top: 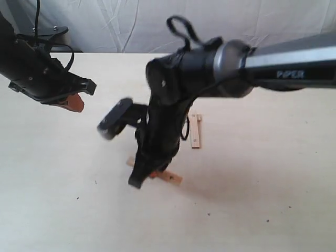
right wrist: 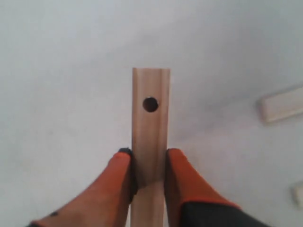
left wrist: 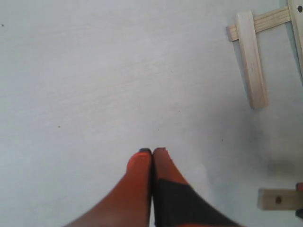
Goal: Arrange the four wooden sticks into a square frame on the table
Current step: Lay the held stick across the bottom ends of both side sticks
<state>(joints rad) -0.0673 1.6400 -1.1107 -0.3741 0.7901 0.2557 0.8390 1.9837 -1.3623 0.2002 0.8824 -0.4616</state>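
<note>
Left pincer: pressed together, with nothing between the orange fingertips; it is held above bare bench, well apart from the sticks.
Right pincer: pinching the held stick across its width, one orange finger on each long edge.
Right arm: reached across the middle of the exterior view, wrist pointed down at the front of the group of sticks.
Held stick: a pale flat strip with one dark round hole near its free end. In the exterior view it is seen held up above the bench, on a slant nearest the camera. It does not touch the bench.
Near stick: laid flat, with one end overlapping the rear stick at a corner.
Rear stick: laid crosswise under that corner, its end sticking out slightly past it.
Side stick: laid flat on the bench just beside the right arm, apart from the held stick.
Square frame: not closed; most of it is hidden behind the right arm in the exterior view.
Bench: pale cream, with a few tiny dark specks.
</note>
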